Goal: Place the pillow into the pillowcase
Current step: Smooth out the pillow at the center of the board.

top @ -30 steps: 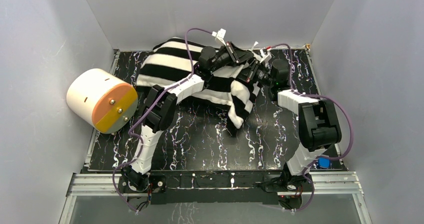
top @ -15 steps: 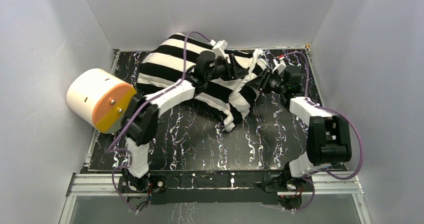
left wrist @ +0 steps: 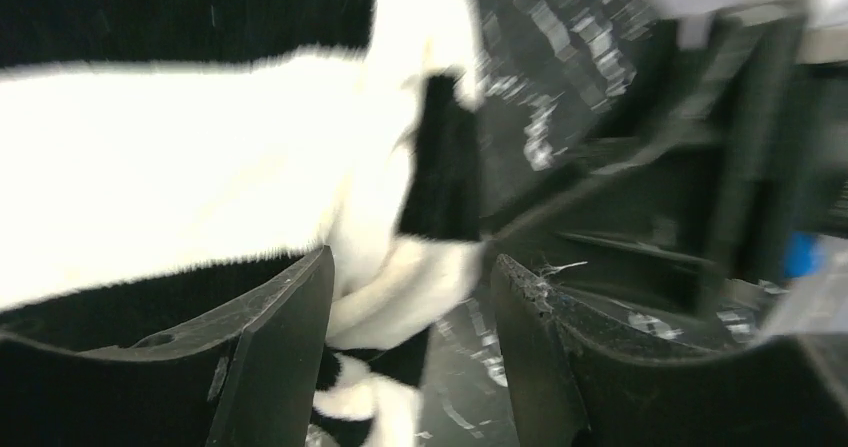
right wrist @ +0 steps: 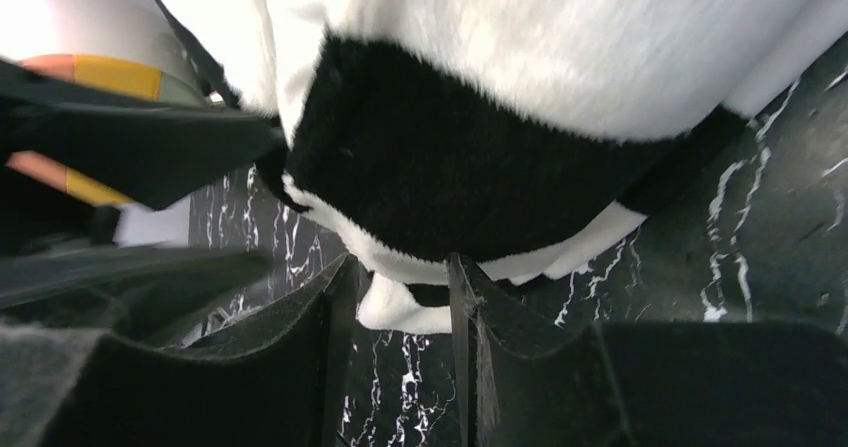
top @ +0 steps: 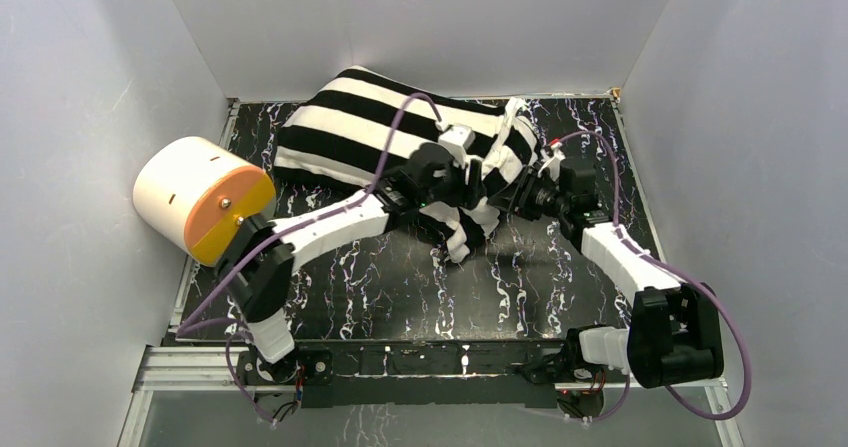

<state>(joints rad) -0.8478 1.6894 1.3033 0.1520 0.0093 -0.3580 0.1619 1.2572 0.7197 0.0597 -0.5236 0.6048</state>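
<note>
The black-and-white striped pillowcase point(top: 390, 127) lies plump and full along the back of the table, its loose end point(top: 462, 229) trailing toward the middle. The pillow is hidden; no plain white fabric shows apart from the stripes. My left gripper point(top: 475, 180) hovers at that loose end, and in the left wrist view it point(left wrist: 410, 282) stands open with slack striped cloth point(left wrist: 400, 277) lying between the jaws, unpinched. My right gripper point(top: 517, 193) faces it from the right. In the right wrist view it point(right wrist: 398, 292) is open, a white fold of the pillowcase point(right wrist: 400, 302) hanging just past its fingertips.
A cream cylinder with an orange face point(top: 200, 199) lies on its side at the table's left edge, also in the right wrist view point(right wrist: 95, 37). Grey walls close in the back and both sides. The tabletop point(top: 400, 287) is black with white veins.
Both grippers opened and let go of the pillowcase. Both arms lowered and drew back toward the near side, and the pillowcase settled plump along the back of the table.
</note>
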